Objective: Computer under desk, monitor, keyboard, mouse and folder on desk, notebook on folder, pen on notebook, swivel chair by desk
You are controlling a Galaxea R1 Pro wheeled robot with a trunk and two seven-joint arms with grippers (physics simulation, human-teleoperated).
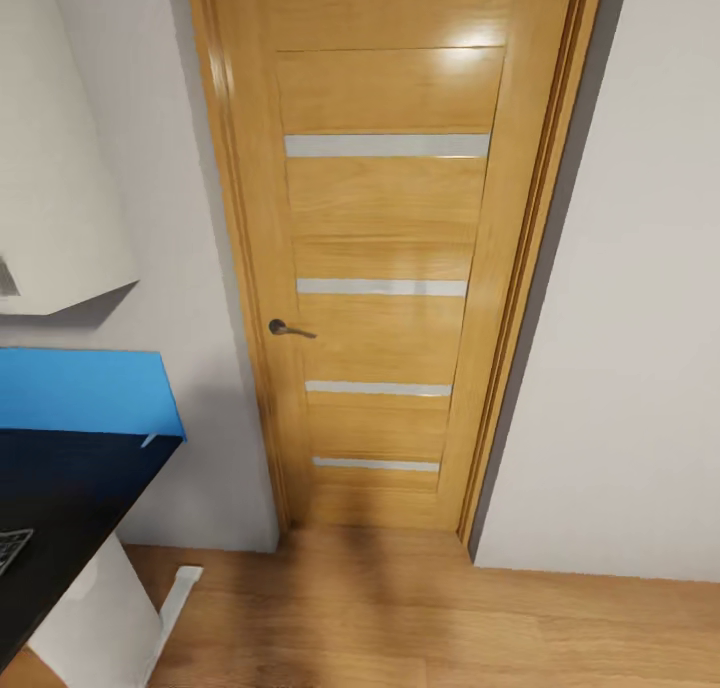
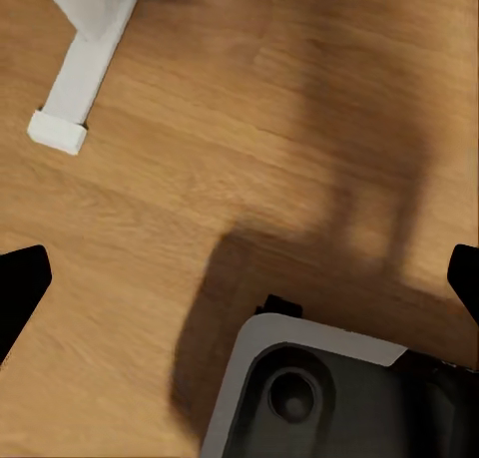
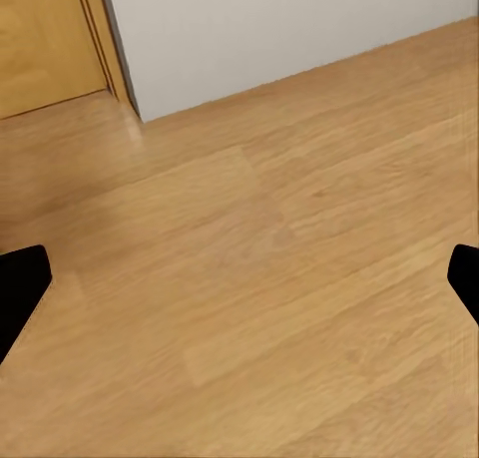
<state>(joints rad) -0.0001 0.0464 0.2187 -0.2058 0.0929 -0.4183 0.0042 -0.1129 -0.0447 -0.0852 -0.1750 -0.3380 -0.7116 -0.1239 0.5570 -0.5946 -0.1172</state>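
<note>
My head camera faces a closed wooden door [image 1: 385,258] with pale horizontal strips and a dark lever handle [image 1: 288,329], set in a pale grey wall [image 1: 620,368] above a light wood floor [image 1: 420,618]. At my left the corner of the desk [image 1: 70,508] shows its glossy black top, and a blue panel stands upright along its far edge. A sliver of the keyboard [image 1: 12,548] sits on the desk nearer me, apart from the panel. A white desk leg [image 1: 110,618] stands below.

My left gripper [image 2: 239,283] hangs spread wide over the floor, holding nothing, above part of my own base [image 2: 329,398] and near the leg's white foot [image 2: 75,89]. My right gripper [image 3: 239,283] is likewise spread and empty over bare floor near the door frame [image 3: 100,39].
</note>
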